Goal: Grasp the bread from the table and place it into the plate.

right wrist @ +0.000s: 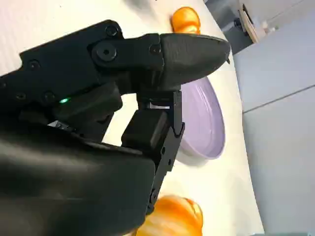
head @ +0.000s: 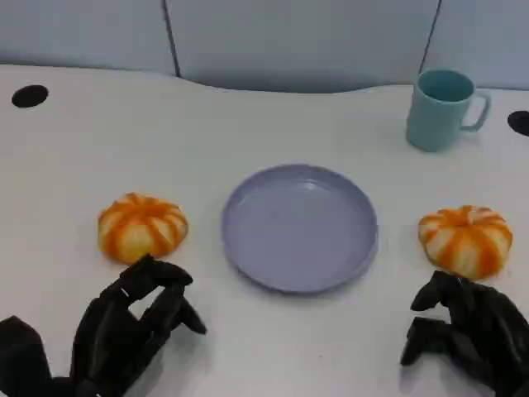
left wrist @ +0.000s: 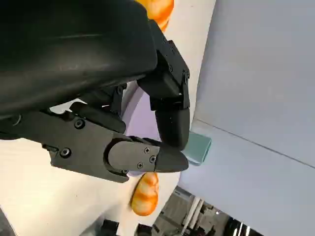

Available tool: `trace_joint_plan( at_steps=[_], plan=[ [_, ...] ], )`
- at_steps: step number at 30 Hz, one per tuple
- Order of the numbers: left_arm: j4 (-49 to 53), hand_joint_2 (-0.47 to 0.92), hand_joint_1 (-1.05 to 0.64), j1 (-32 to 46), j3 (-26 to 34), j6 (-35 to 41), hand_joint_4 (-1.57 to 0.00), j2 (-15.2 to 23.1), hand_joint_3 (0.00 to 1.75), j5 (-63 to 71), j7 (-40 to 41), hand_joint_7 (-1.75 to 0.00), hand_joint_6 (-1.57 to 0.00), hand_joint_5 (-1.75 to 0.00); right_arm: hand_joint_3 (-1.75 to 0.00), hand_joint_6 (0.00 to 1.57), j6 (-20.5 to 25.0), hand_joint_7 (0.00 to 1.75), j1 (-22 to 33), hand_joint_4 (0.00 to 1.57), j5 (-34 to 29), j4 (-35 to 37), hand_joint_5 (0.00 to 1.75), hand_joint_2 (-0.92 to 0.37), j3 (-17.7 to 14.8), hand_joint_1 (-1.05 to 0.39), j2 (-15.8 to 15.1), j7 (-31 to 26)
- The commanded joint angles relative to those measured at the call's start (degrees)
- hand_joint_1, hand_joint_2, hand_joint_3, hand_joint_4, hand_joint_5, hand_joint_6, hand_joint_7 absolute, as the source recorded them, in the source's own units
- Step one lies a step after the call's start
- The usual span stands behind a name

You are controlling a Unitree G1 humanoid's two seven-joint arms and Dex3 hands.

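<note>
Two orange-and-white striped breads lie on the white table, one on each side of an empty lavender plate [head: 300, 227]. The left bread [head: 142, 227] sits just beyond my left hand [head: 124, 331], whose curled fingers stop short of it and hold nothing. The right bread [head: 465, 240] lies just ahead of my right hand [head: 467, 331], fingers loosely bent and apart, also holding nothing. In the left wrist view the left bread [left wrist: 157, 9] is close by the hand, with the plate [left wrist: 142, 110] beyond. In the right wrist view the right bread [right wrist: 172, 219] is beside the fingers, near the plate [right wrist: 206, 123].
A teal mug [head: 442, 107] stands at the back right, behind the plate. Two black round holes [head: 30, 96] [head: 519, 122] mark the table's far left and far right. A grey partition wall runs along the table's back edge.
</note>
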Motion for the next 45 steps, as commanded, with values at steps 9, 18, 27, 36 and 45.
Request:
trace_joint_plan(
  at_steps=[9, 18, 27, 36, 45],
  plan=[
    [-0.3, 0.92, -0.57, 0.1, 0.3, -0.7, -0.62, 1.1, 0.21, -0.2, -0.7, -1.27, -0.61, -1.73, -0.41, 1.16, -0.6, 0.97, 0.4, 1.25, 0.2, 0.1, 1.04, -0.92, -0.4, -0.43, -0.2, 0.2],
    [-1.3, 0.92, -0.55, 0.3, 0.6, 1.2, -0.67, 1.2, 0.23, -0.8, -0.3, -1.15, -0.66, -1.62, -0.43, 1.15, -0.6, 0.98, 0.7, 1.25, -0.4, -0.4, 1.04, -0.92, -0.1, -0.42, -0.5, 0.1],
    [-1.3, 0.92, -0.56, 0.4, 0.6, 0.4, -0.62, 1.4, 0.23, -0.5, -0.7, -1.23, -0.63, -1.72, -0.42, 1.13, -0.2, 0.97, 1.0, 1.25, -0.5, -1.1, 1.03, -0.92, 0.1, -0.43, -0.4, -0.1],
    [1.4, 0.92, -0.56, -0.2, 0.5, -11.3, -0.56, 1.7, 0.21, 3.7, -0.6, -1.17, -0.57, -1.65, -0.43, 1.12, -0.6, 1.00, 0.6, 1.26, -0.4, -0.4, 1.03, -0.92, 0.4, -0.43, 0.2, -0.2],
    [2.0, 0.92, -0.43, -2.4, -2.2, -30.5, -0.53, 7.3, 0.21, 24.7, 12.0, -0.30, -0.65, -0.92, -0.43, 1.12, -0.7, 1.00, -0.4, 1.26, -0.6, 0.6, 1.03, -0.92, 0.5, -0.42, 0.9, -0.6]
  ],
)
